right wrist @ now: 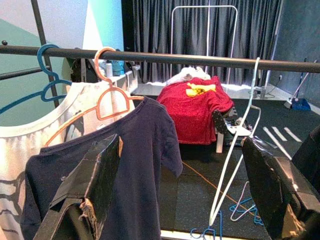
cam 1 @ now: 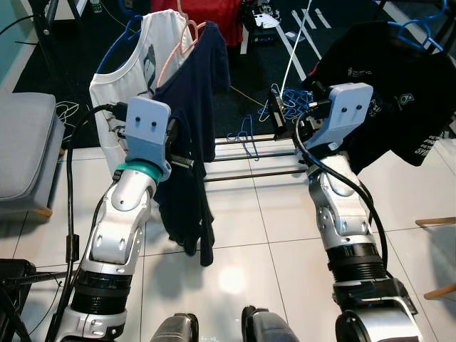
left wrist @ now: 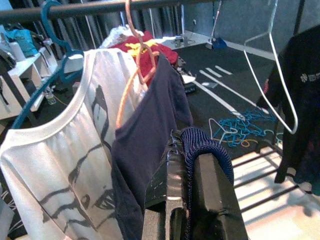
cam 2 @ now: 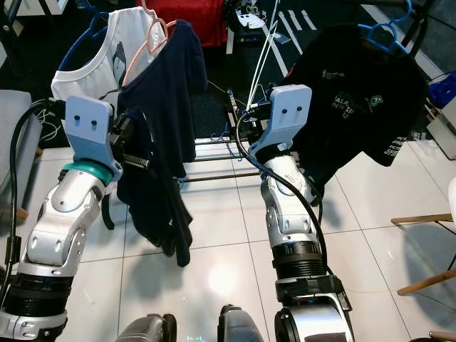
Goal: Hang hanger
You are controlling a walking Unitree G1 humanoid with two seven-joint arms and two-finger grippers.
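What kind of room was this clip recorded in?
Probably a staged laundry or test area rather than a bedroom: a clothes rail hung with a navy T-shirt and white T-shirt, spare blue hangers on the floor, dark curtains behind.

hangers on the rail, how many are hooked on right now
4: a blue hanger holding the white shirt, an orange hanger with the navy shirt, an empty white hanger, and a blue one carrying the black shirt. More may hang outside the pictures.
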